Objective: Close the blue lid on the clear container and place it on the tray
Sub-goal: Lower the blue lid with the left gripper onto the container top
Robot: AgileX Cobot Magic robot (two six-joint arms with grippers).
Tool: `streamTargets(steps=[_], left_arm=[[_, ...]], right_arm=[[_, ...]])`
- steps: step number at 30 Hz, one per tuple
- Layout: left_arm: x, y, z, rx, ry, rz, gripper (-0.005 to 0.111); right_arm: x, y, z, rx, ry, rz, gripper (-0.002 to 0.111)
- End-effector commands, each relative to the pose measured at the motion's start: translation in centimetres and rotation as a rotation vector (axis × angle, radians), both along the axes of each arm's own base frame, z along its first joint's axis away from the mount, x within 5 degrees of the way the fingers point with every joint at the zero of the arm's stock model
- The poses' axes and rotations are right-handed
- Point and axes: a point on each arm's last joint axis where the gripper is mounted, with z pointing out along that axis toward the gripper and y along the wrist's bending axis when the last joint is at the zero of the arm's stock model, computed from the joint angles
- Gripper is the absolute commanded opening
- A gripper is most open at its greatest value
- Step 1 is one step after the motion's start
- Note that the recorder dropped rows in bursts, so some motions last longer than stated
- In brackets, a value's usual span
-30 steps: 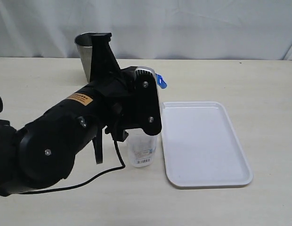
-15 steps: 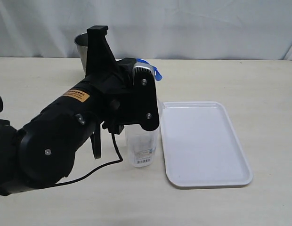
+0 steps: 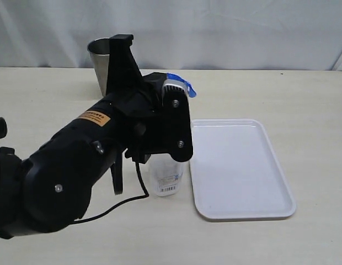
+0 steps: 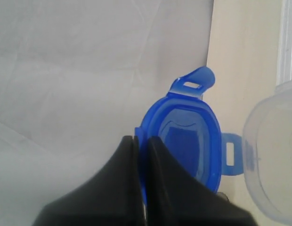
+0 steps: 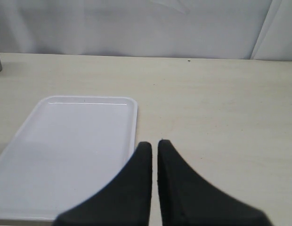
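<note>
Lid (image 4: 183, 141): blue, pinched by its edge in the left end effector (image 4: 141, 141), jaws narrow with the rim between them; flaps hang open. Held in the air, tilted, inner face toward the wrist camera.

Container (image 3: 166, 178): upright on the counter (image 3: 303, 94), just beside the tray (image 3: 242, 122) and not on it. Its open rim shows next to the lid in the left wrist view, apart from it. In the exterior view the arm hides the mouth, so the lid seems to sit above and slightly to one side of it; I cannot fix the offset.

Right end effector (image 5: 151, 143): jaws nearly together, holding nothing, hovering over the counter near the tray corner.

Steel cup (image 3: 98, 52) stands behind the left arm, uninvolved.

Progress, as judged: lid picked up and brought close. Left to do: level it over the mouth, press it on, snap the flaps, then carry the closed container onto the tray
</note>
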Motion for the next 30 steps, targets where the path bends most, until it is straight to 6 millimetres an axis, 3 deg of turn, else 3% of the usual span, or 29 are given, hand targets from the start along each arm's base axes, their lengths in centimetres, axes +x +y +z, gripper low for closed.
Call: streamTargets(steps=[1, 22, 30], left_arm=[[-0.4, -0.2, 0.2, -0.006, -0.020, 0.005, 0.000], [-0.4, 0.2, -0.3, 0.012, 0.017, 0.048, 0.000], [-1.4, -0.5, -0.1, 0.018, -0.001, 0.025, 0.000]], right_arm=[[0.0, 0.0, -0.1, -0.008, 0.000, -0.003, 0.005], [0.0, 0.0, -0.1, -0.008, 0.000, -0.003, 0.005], [0.0, 0.0, -0.1, -0.008, 0.000, -0.003, 0.005]])
